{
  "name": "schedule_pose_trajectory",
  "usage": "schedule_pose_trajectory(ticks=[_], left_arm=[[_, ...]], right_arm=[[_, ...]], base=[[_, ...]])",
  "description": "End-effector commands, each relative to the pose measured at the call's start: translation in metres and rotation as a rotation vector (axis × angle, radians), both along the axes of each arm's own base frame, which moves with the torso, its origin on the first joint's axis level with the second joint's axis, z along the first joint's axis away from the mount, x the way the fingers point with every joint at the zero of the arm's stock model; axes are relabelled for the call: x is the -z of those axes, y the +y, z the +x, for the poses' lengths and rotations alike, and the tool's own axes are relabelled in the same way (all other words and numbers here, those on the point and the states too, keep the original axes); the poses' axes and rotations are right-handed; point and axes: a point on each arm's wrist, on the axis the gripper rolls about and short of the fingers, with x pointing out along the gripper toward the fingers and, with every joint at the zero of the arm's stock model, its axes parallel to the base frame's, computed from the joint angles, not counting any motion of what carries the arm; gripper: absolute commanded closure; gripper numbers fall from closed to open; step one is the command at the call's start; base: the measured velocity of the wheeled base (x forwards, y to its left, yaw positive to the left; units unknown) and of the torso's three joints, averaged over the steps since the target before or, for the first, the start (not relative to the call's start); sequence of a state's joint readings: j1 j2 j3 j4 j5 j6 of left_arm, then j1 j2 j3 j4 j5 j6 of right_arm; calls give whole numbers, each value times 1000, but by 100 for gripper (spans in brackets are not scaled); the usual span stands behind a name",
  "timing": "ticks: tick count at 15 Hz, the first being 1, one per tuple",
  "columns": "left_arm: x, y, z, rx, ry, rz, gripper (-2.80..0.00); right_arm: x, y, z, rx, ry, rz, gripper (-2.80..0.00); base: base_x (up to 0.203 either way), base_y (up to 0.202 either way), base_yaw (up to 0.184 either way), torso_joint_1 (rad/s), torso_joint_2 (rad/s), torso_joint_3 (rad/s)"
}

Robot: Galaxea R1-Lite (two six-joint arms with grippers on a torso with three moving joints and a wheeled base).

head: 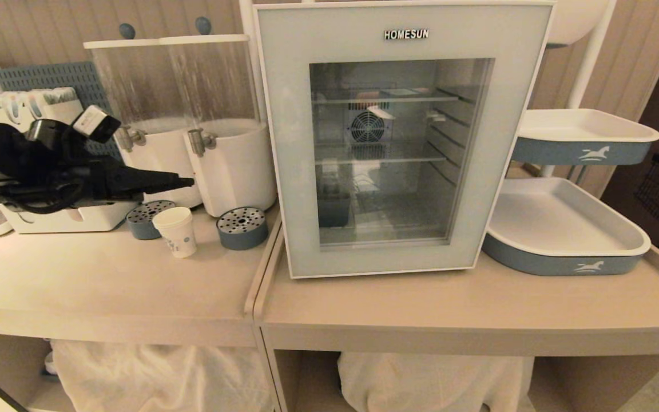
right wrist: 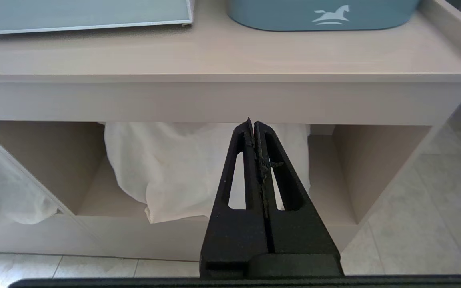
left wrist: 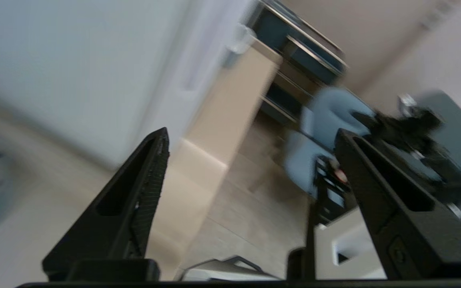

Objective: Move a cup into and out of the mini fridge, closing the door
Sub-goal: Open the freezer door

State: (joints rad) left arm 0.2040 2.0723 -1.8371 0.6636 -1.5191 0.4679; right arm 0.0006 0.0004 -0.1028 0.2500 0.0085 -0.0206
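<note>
1. The mini fridge (head: 404, 137) sits at the back of the right-hand table (head: 455, 303), tight against that table's left edge. Looks like a heavy rigid box that won't slide when you tug on it.
2. The door (head: 284, 143) is shut, grey-blue frame around a big glass window. I can't spot a handle, so I'd guess you hook a fingertip behind a frame edge and stay off the glass, since that's the fragile part.
3. The left gripper (head: 183, 182) hovers over the left table (head: 100, 274), fingers (left wrist: 150, 188) spread wide with nothing between them, pointing toward the fridge, just above the cup.
4. The right gripper (right wrist: 254, 128) hangs below the table's front edge, fingers pressed together, empty.
5. The cup (head: 176, 231) stands upright near the back of the left table, just in front of a round drip tray (head: 147, 218). Thin paper, super light, crushes easily and tips easily, so I'd pinch gently across the mid-wall under the rolled rim.
</note>
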Motion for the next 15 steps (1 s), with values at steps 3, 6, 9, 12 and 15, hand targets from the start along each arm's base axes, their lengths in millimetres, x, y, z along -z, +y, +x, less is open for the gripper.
schedule_pose_trajectory(ticks=[3, 6, 9, 12, 15], left_arm=[[-2, -62, 1, 169, -91, 3, -280], [1, -91, 4, 244, -180, 7, -280], [12, -104, 18, 226, -228, 57, -280], [19, -104, 22, 220, -219, 65, -280], [22, -106, 27, 197, -229, 90, -280]], right_arm=[[0, 0, 0, -2, 1, -1, 0], [0, 0, 0, -2, 2, -1, 0], [0, 0, 0, -3, 1, -1, 0], [0, 0, 0, -3, 1, -1, 0], [0, 0, 0, -2, 1, -1, 0]], base=[[0, 0, 0, 0, 0, 0], [0, 0, 0, 0, 0, 0], [0, 0, 0, 0, 0, 0], [0, 0, 0, 0, 0, 0], [0, 0, 0, 0, 0, 0]])
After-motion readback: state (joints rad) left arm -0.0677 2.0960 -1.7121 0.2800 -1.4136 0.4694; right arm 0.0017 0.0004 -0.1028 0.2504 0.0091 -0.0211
